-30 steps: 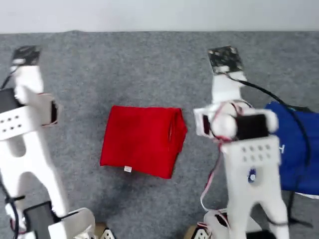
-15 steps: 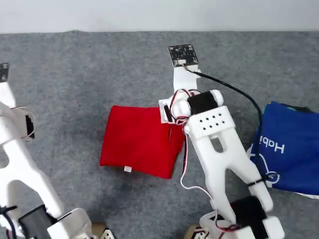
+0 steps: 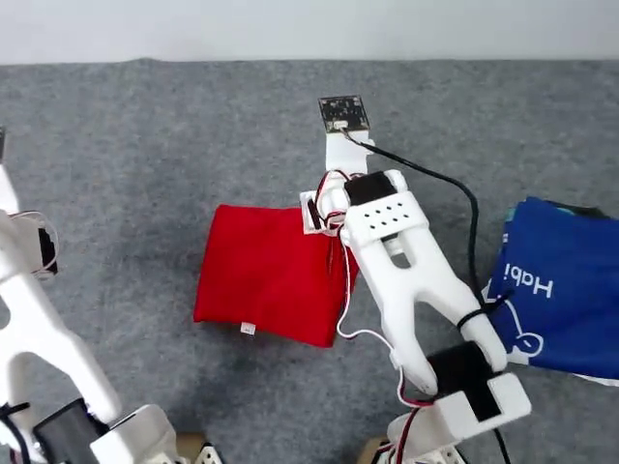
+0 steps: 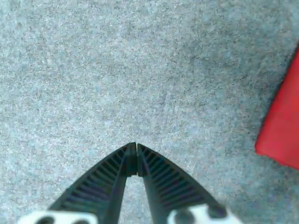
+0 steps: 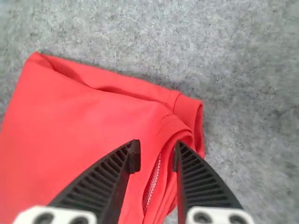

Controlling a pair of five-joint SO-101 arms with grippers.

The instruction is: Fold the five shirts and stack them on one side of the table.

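A folded red fabric shirt lies flat near the middle of the grey felt-covered table. It forms a rough rectangle, with a small white tag at its near edge. The white right arm stretches from the near edge of the table diagonally up to the shirt's far right corner, and its wrist sits over that corner. A small dark circuit board juts out beyond the wrist, and a thin black cable loops from it back along the arm.

In the right wrist view, the right claw hangs over that same corner of the red shirt, where the folded layers end in a rounded hem. Its two black ribbed fingers stand a narrow gap apart with nothing clasped between them. Whether the tips touch the cloth cannot be told.

The white left arm stands at the left edge of the table, well apart from the red shirt. The left claw is pressed closed above bare grey felt, its ribbed fingers meeting at the tips and gripping nothing. An edge of the red shirt shows near it, but the two are apart.

A blue fabric shirt with white print lies at the right edge of the table, well apart from the red one and just beside the right arm's lower part
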